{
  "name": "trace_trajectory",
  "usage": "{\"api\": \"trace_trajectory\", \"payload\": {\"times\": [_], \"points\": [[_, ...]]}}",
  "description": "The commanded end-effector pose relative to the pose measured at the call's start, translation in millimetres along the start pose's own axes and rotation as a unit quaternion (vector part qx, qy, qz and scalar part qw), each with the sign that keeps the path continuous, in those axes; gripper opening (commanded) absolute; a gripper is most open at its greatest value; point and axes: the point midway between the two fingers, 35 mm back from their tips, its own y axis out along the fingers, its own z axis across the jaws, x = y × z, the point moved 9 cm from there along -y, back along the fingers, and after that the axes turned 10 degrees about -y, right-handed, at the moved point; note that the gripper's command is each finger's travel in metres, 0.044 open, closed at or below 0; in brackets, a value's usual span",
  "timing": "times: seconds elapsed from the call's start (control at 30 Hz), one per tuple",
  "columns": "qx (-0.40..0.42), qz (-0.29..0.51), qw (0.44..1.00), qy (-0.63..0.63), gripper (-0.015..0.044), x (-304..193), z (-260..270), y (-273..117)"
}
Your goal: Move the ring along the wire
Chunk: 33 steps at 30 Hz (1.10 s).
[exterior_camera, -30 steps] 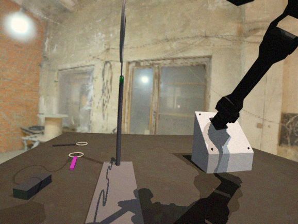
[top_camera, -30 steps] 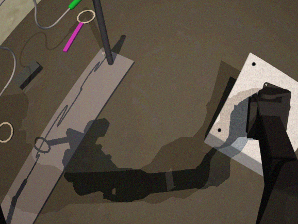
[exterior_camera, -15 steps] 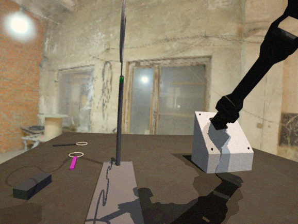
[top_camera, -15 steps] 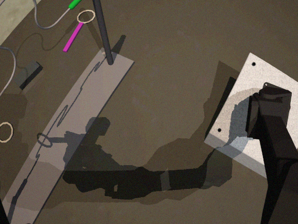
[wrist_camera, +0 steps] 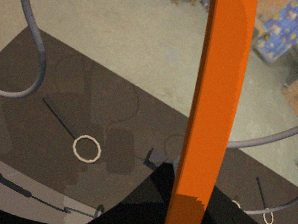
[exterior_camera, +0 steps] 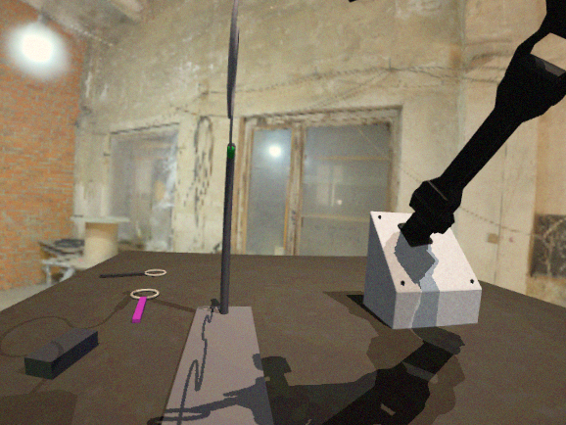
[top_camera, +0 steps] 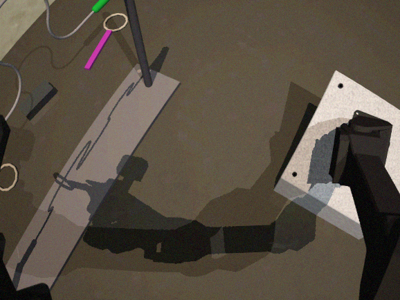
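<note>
My gripper [wrist_camera: 176, 173] is shut on the orange handle [wrist_camera: 215, 95], which runs up through the wrist view. The handle's ring is out of view; in the top view its shadow crosses the wire's shadow on the base plate [top_camera: 152, 104] [exterior_camera: 240, 343]. Whether the wire passes through the ring cannot be seen. The thin grey wire [top_camera: 62, 37] [wrist_camera: 42, 55] curves at the left of the top view and on both sides of the handle in the wrist view. One green part [top_camera: 100, 5] [exterior_camera: 230, 151] is beside the top of a dark post [top_camera: 138, 45] [exterior_camera: 226, 220]. The other post and green part are not seen.
A ring with a magenta handle [top_camera: 98, 50] [exterior_camera: 139, 309] lies beyond the plate. Another pale ring [top_camera: 7, 177] [wrist_camera: 86, 149] lies on the table. A dark box [top_camera: 41, 100] [exterior_camera: 59, 353] is left of the plate. A white sloped block [top_camera: 346, 100] [exterior_camera: 455, 308] stands right.
</note>
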Motion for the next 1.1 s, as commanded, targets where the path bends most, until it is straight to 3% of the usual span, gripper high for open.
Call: {"api": "trace_trajectory", "payload": {"times": [0.0, 1.07], "points": [[0.015, -0.007, 0.999, 0.027, -0.015, -0.1, -1.5, -1.8], [0.118, -0.039, 0.972, 0.198, -0.015, -4.9, -5.0, 0.9]]}}
